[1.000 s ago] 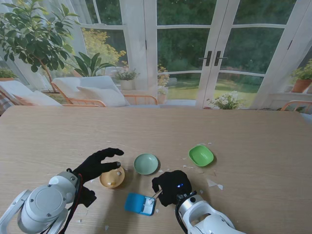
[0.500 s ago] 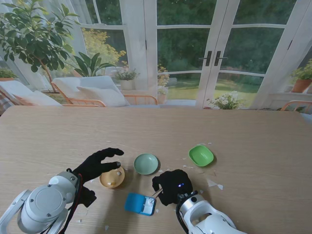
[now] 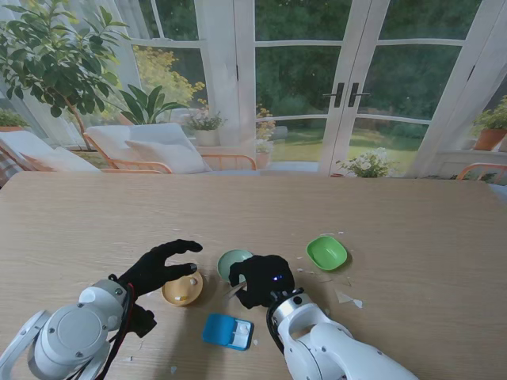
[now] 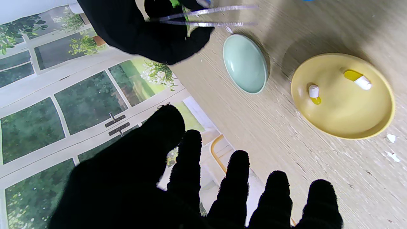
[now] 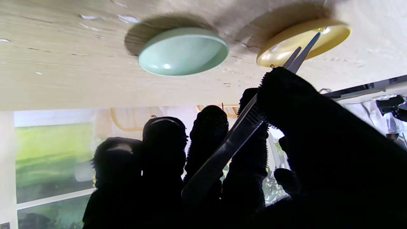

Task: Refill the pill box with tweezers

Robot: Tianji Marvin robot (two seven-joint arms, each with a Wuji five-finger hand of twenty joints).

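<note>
My right hand (image 3: 260, 282) is closed around the tweezers (image 5: 241, 133), their tips empty and aimed toward the yellow dish (image 3: 182, 288). That dish holds two yellow-and-white capsules (image 4: 356, 78). The pale green dish (image 4: 245, 63) sits just to its right, and the blue pill box (image 3: 228, 331) lies nearer to me than the yellow dish, on the tabletop (image 3: 412, 222). My left hand (image 3: 162, 265) hovers over the yellow dish's far edge, fingers spread, holding nothing. I judge this the fetching step: next I must lower the tips around one capsule and pinch gently.
</note>
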